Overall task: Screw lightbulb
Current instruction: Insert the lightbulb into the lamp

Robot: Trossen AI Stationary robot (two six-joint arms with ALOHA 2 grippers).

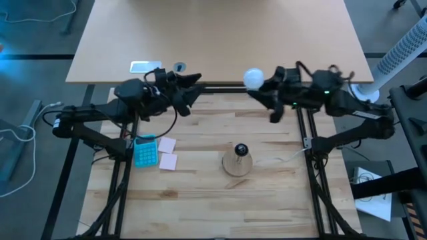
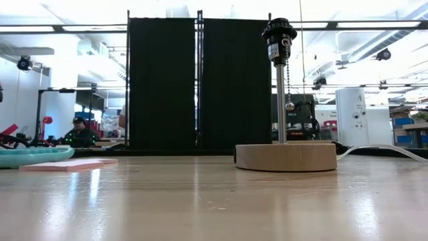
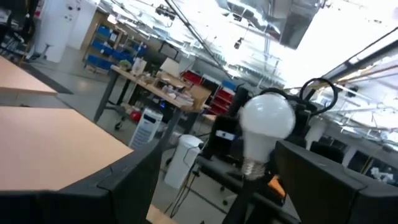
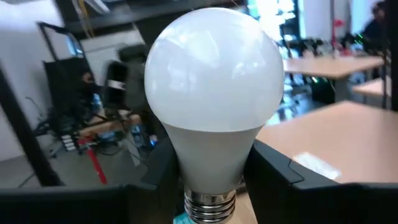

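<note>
Lightbulb (image 1: 253, 78) sits clamped by its neck in your right hand (image 1: 264, 89), far behind the socket (image 1: 240, 150); left hand (image 1: 191, 89) gapes empty. Next, carry it over the socket, base down.

We see a teal calculator (image 1: 145, 151) on the wooden tabletop (image 1: 200, 200), two pink sticky notes (image 1: 167, 153) just beside it. Behind the tabletop, a tan table (image 1: 220, 40) carries a white card (image 1: 145, 66). A white ribbed duct (image 1: 405, 50) stands at far right. Papers (image 1: 375, 203) lie on the floor.
</note>
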